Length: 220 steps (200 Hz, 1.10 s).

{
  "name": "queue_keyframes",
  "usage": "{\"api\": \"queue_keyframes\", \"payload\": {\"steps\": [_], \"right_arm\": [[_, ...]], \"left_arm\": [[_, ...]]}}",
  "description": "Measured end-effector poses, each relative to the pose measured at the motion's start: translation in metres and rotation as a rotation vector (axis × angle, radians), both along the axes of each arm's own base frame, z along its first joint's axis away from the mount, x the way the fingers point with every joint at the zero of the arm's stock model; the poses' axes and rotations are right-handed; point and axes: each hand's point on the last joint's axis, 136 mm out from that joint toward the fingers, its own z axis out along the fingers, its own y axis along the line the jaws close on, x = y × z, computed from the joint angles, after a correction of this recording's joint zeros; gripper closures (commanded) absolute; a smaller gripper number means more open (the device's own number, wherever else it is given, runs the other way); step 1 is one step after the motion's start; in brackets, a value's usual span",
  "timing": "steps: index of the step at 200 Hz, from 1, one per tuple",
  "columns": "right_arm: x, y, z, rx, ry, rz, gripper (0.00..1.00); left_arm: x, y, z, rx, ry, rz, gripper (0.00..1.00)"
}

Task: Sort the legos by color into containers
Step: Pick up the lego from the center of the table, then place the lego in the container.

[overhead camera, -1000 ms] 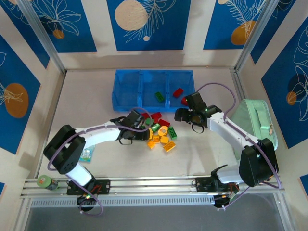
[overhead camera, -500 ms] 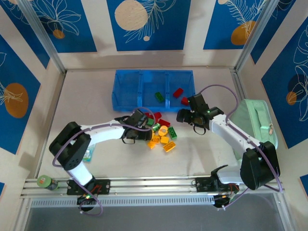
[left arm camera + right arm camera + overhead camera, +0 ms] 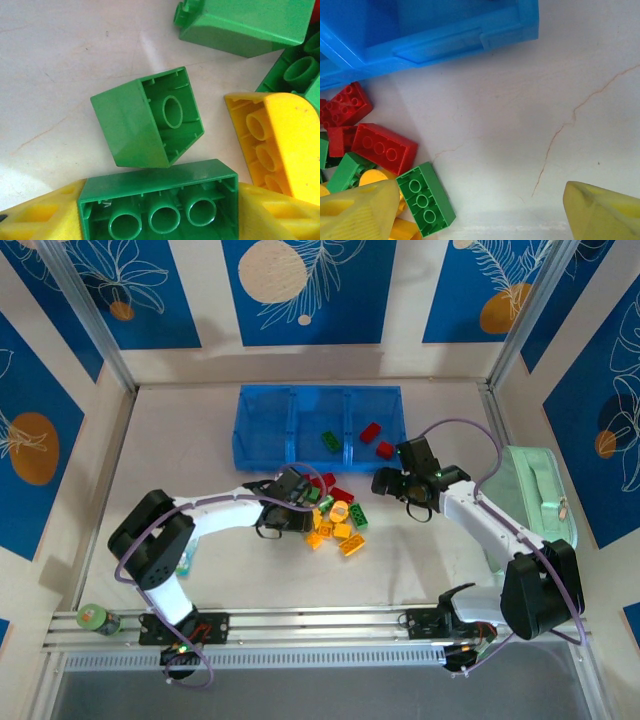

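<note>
**Top external view.** The left fingers (image 3: 306, 502) are seen at the edge of the heap of legos (image 3: 338, 518), which spreads from them toward the right fingers (image 3: 384, 483). The containers (image 3: 265, 430) are set on the surface (image 3: 190, 460) beyond both pairs of fingers. A green brick (image 3: 331, 441) is seen in the middle bin and two red bricks (image 3: 371, 432) in the bin nearest the right fingers. A mint-green pouch (image 3: 530, 495) is placed well to the outside of the right fingers.

**Left wrist view.** A small green brick (image 3: 150, 120) is shown hollow side up, just ahead of a long green brick (image 3: 160, 205) at the near edge. That long brick is flanked and touched on both sides by yellow shapes; these are the left fingers, closing on the brick. A yellow brick (image 3: 280, 145) is seen to the right.

**Right wrist view.** The right fingers are held wide apart, with bare surface between them and nothing gripped. A studded green brick (image 3: 426, 197) and a red brick (image 3: 382, 147) are seen just beside the left-hand finger. The container wall is seen well ahead.
</note>
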Motion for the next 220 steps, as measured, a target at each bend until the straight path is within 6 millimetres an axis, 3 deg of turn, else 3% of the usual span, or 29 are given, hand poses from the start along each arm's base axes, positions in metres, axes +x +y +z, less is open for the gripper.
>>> {"api": "queue_keyframes", "payload": {"steps": [45, 88, 119, 154, 175, 220], "right_arm": [[0.0, 0.0, -0.002, 0.008, 0.002, 0.001, 0.14], [-0.003, 0.0, -0.007, 0.013, 0.011, 0.003, 0.14], [-0.007, 0.0, -0.012, 0.016, 0.023, 0.007, 0.15], [-0.013, 0.001, -0.011, 0.031, 0.02, 0.014, 0.15], [-0.017, 0.003, -0.011, 0.039, 0.018, 0.02, 0.15], [-0.029, 0.012, -0.018, 0.041, 0.039, 0.055, 0.15]], "left_arm": [[0.001, 0.003, 0.012, 0.02, -0.015, -0.007, 0.41], [0.018, -0.006, 0.054, -0.018, -0.094, -0.018, 0.41], [0.05, -0.019, 0.099, -0.071, -0.186, -0.023, 0.41], [0.103, -0.03, 0.14, -0.111, -0.288, -0.013, 0.41], [0.131, -0.037, 0.146, -0.119, -0.31, -0.016, 0.41], [0.176, -0.051, 0.132, -0.115, -0.309, -0.039, 0.41]]}}
